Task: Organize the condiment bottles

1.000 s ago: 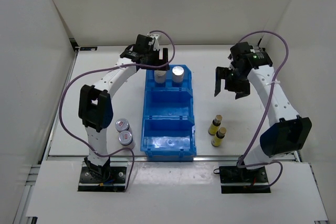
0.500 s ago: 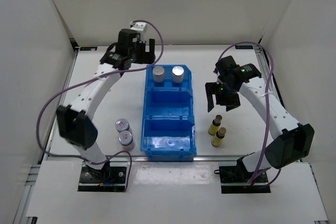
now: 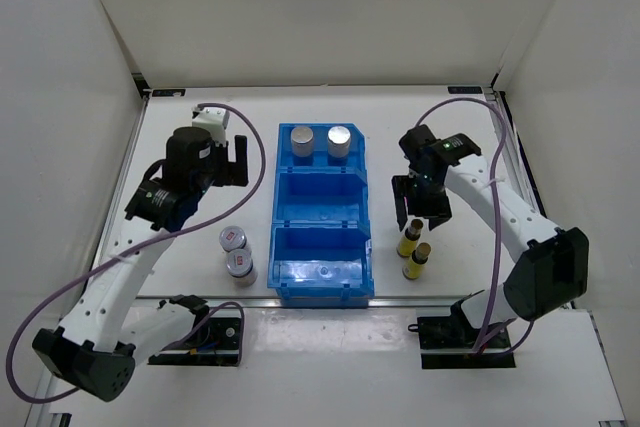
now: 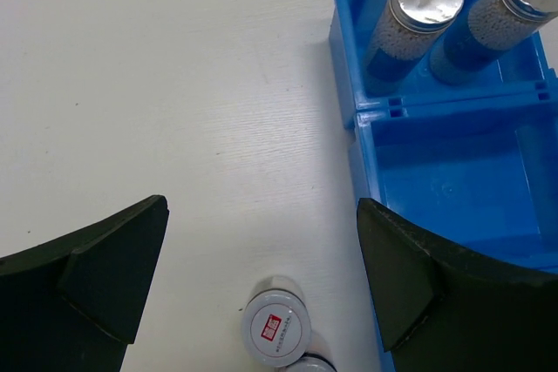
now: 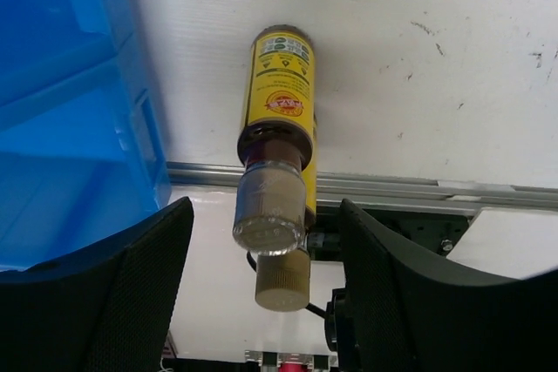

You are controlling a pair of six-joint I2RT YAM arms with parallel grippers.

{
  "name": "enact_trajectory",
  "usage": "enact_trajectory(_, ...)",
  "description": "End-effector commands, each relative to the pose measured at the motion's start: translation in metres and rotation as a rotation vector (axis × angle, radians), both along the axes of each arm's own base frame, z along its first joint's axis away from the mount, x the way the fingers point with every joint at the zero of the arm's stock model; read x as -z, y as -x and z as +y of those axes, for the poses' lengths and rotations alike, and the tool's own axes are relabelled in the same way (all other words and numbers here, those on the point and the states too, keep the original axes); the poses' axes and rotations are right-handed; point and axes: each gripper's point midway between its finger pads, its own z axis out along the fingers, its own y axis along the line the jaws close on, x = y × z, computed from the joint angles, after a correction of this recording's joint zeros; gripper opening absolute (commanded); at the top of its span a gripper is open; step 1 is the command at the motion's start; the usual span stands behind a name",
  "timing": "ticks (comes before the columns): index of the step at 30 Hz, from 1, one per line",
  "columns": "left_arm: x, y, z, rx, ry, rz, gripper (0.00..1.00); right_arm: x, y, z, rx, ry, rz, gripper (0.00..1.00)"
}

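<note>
Two tall white-and-blue condiment bottles with flat silver caps are recorded upright, side by side, in the far compartment of the blue three-compartment plastic bin (image 3: 322, 173): the left tall bottle (image 3: 302, 140) and the right tall bottle (image 3: 339, 140). Two squat silver-topped bottles with red marks on their lids are noted upright on the white table (image 3: 380, 117), left of the bin: the farther squat bottle (image 3: 233, 238) and the nearer squat bottle (image 3: 241, 264), set close together. Two slim yellow bottles with tan caps are noted upright right of the bin: the farther yellow bottle (image 3: 409, 238) and the nearer yellow bottle (image 3: 417, 260), just beside one another. A red emblem is seen on the farther one's label.
</note>
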Motion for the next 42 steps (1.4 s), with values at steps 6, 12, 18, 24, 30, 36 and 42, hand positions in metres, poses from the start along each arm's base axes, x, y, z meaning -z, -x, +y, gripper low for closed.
enact_trajectory(6, -0.007, 0.013, 0.026, -0.09, -0.05, -0.025, 1.0, 0.02, 0.007, -0.002, 0.06, 0.04, 0.071, 0.52)
enact_trajectory(12, -0.001, 0.011, 0.027, -0.094, -0.072, -0.011, 1.0, 0.014, 0.0, 0.002, 0.08, 0.037, 0.063, 0.24)
enact_trajectory(18, -0.001, 0.012, 0.027, -0.102, -0.056, -0.01, 1.0, -0.038, -0.03, 0.006, 0.059, 0.044, -0.065, 0.05)
enact_trajectory(24, -0.001, 0.012, 0.026, -0.107, -0.048, -0.009, 1.0, -0.08, -0.056, 0.039, -0.048, -0.039, -0.168, 0.0)
enact_trajectory(30, -0.001, 0.012, 0.026, -0.107, -0.048, -0.009, 1.0, -0.083, -0.068, 0.089, -0.171, -0.102, -0.185, 0.0)
enact_trajectory(36, 0.003, 0.012, 0.026, -0.111, -0.044, 0.0, 1.0, -0.06, -0.076, 0.13, -0.276, -0.108, -0.148, 0.0)
enact_trajectory(42, 0.0, 0.013, 0.026, -0.12, -0.023, -0.007, 1.0, -0.02, -0.09, 0.147, -0.327, -0.063, -0.102, 0.0)
